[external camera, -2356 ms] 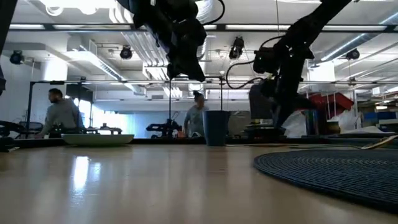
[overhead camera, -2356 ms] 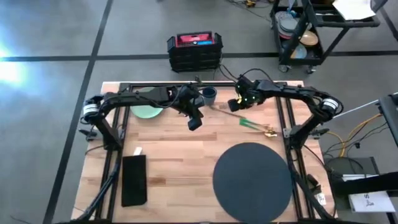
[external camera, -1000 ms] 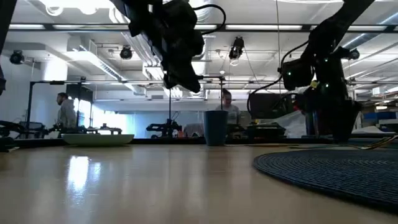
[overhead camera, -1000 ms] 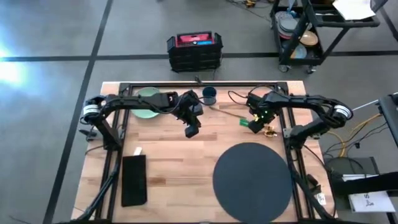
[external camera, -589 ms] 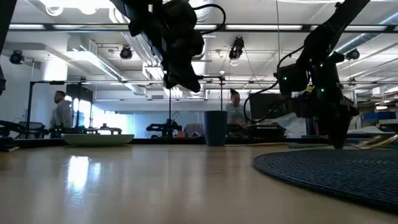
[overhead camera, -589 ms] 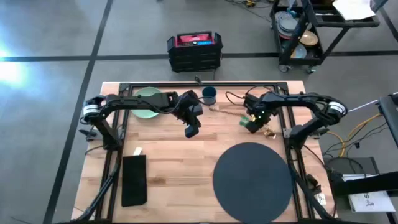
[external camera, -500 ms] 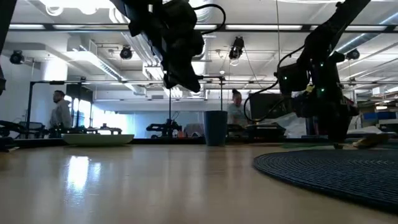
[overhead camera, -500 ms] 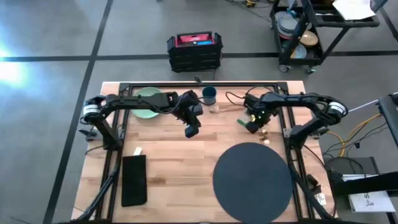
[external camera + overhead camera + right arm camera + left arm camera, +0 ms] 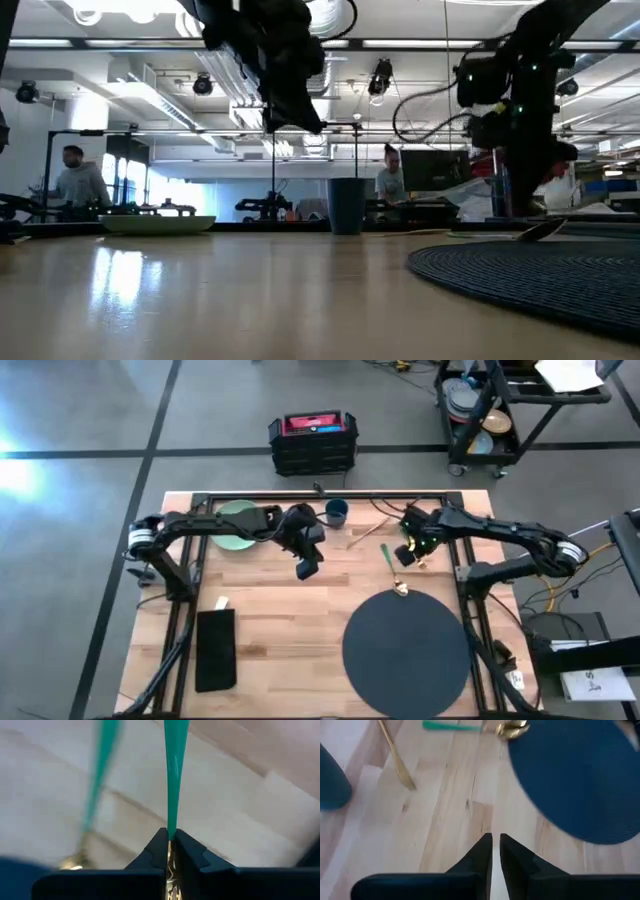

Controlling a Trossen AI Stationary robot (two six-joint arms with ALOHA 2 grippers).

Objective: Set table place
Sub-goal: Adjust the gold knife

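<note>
My right gripper [image 9: 408, 553] hovers just beyond the far edge of the dark round placemat [image 9: 405, 642], shut on a green-handled piece of cutlery [image 9: 176, 765]. A green-handled gold spoon [image 9: 391, 567] lies on the wood beside it, its bowl [image 9: 400, 589] at the placemat's far edge. Another gold piece [image 9: 362, 534] lies near the dark blue cup [image 9: 336, 512]. My left gripper [image 9: 307, 568] hangs shut above the table's middle, holding nothing. The pale green plate [image 9: 237, 523] sits at the far left and the black napkin [image 9: 215, 649] lies flat at the near left. My right gripper pinches the cutlery piece between its two fingers, where the green handle narrows into the gold part [image 9: 171, 849]. The fingers lie along the piece, and the green handle [image 9: 176, 765] sticks out past the fingertips toward the table. Whether its end touches the wood, I cannot tell.
The table's black rail frame [image 9: 462, 550] runs along its far edge and both sides. Off the table stand a black crate [image 9: 312, 442] and a wheeled cart of dishes [image 9: 490, 410]. People show in the room behind, in the low view.
My right gripper has a green-handled piece in its fingers. The spoon has turned about on the wood: it lay pointing toward the right edge, and now lies almost near-to-far with its bowl at the placemat's far edge.
</note>
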